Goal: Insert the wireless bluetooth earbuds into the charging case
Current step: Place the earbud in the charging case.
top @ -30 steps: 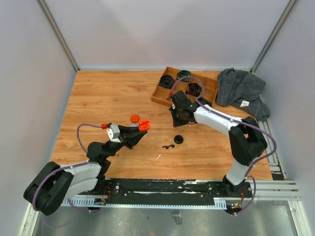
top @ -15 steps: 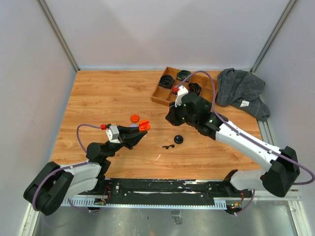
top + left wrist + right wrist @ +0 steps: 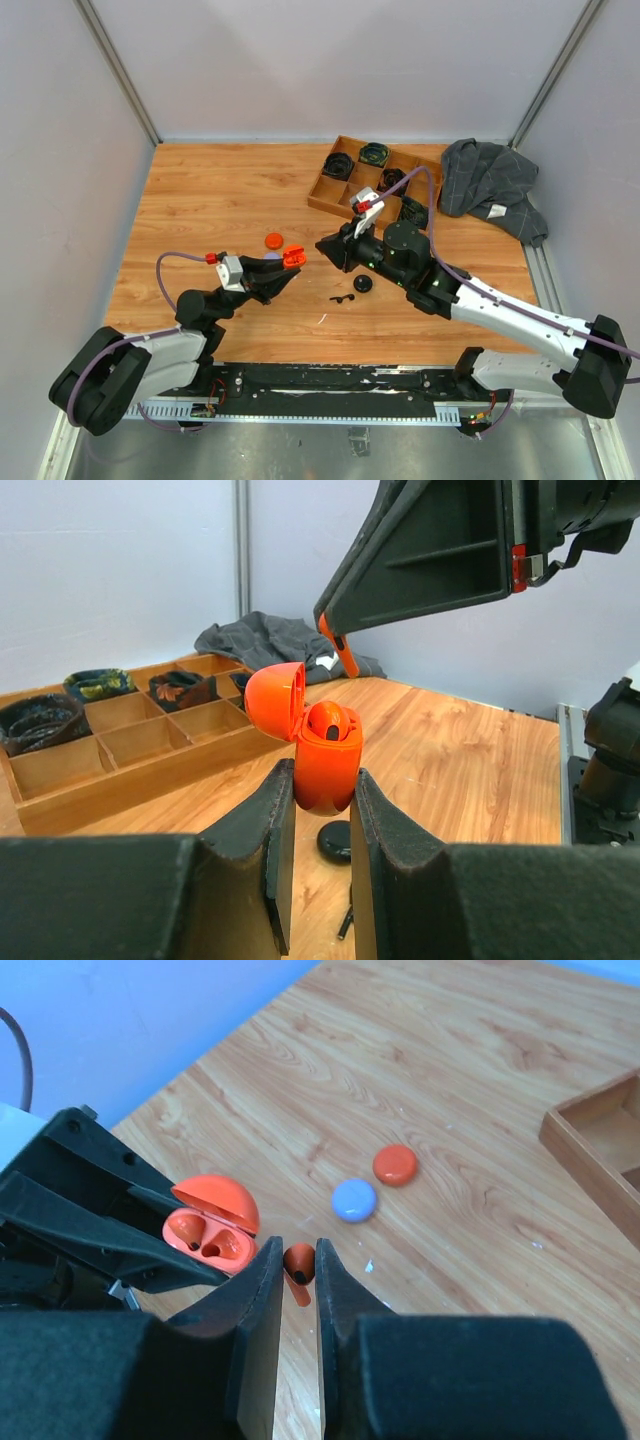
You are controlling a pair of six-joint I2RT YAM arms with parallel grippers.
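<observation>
Moved: right gripper [image 3: 325, 246], swung away from the wooden tray [image 3: 330, 200], now just beside the orange charging case [image 3: 292, 254].
Item: orange earbud [image 3: 298, 1263], pinched between the right gripper's narrow jaws, near the case's open lid, not touching.
Case: lid open, clamped upright in the left gripper [image 3: 322, 780].
Near the case, on the table: blue round case [image 3: 354, 1200], orange round case [image 3: 395, 1164], black earbud [image 3: 344, 298], black round case [image 3: 363, 283].

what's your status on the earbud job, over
Left gripper shut on open orange charging case. Right gripper shut on orange earbud, close to the case, not yet in. Nothing between them.
</observation>
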